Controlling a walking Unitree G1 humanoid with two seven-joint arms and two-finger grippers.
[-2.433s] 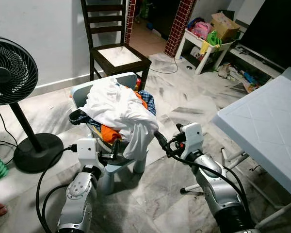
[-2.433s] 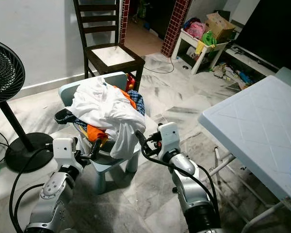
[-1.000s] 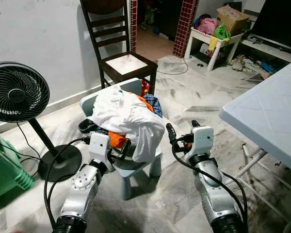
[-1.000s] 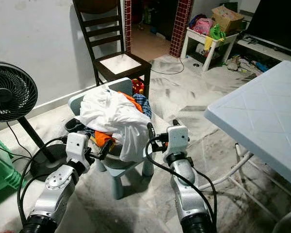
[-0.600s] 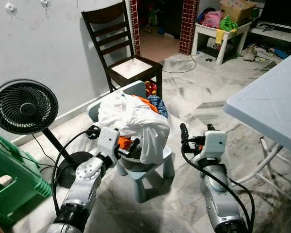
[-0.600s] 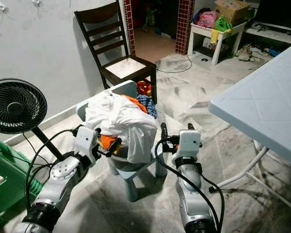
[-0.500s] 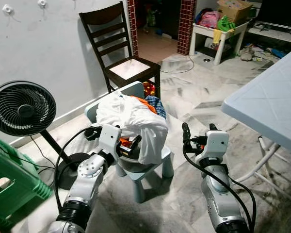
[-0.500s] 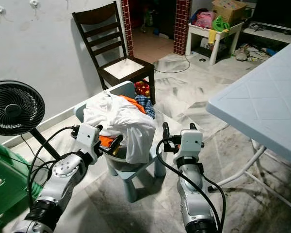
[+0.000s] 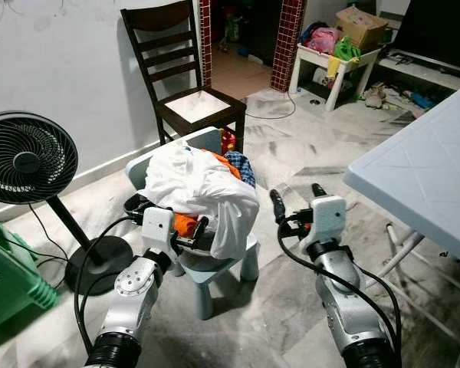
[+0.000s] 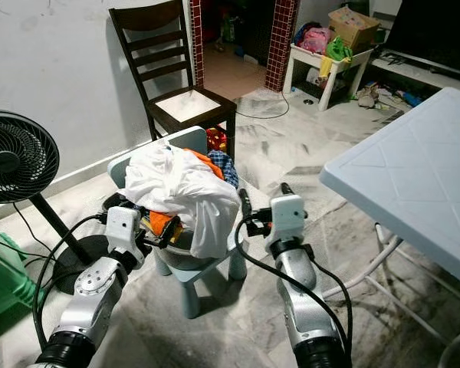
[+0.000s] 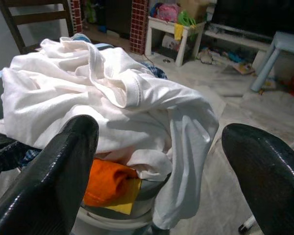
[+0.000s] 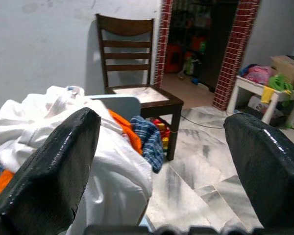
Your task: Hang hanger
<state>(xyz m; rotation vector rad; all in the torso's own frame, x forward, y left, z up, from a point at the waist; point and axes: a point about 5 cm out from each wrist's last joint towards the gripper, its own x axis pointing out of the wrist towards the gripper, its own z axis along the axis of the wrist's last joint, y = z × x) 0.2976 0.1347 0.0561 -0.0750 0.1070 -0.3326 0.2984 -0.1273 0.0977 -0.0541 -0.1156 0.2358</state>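
Hanger is hiding somewhere I cannot make out; a laundry pile (image 9: 203,180) is sitting in a basin (image 9: 198,254) on a stool (image 9: 224,268).

Head views: the left gripper (image 9: 190,232) is hovering at the basin's near rim, jaws spread. The right gripper (image 9: 295,199) is hanging just right of the pile, also spread and holding nothing. A fan (image 9: 27,157) is standing left of the pile, a chair (image 9: 188,69) behind it.

Left wrist view: fingers (image 11: 59,176) are framing the pile's white shirt (image 11: 103,93).

Right wrist view: fingers (image 12: 49,166) are gaping beside the pile.
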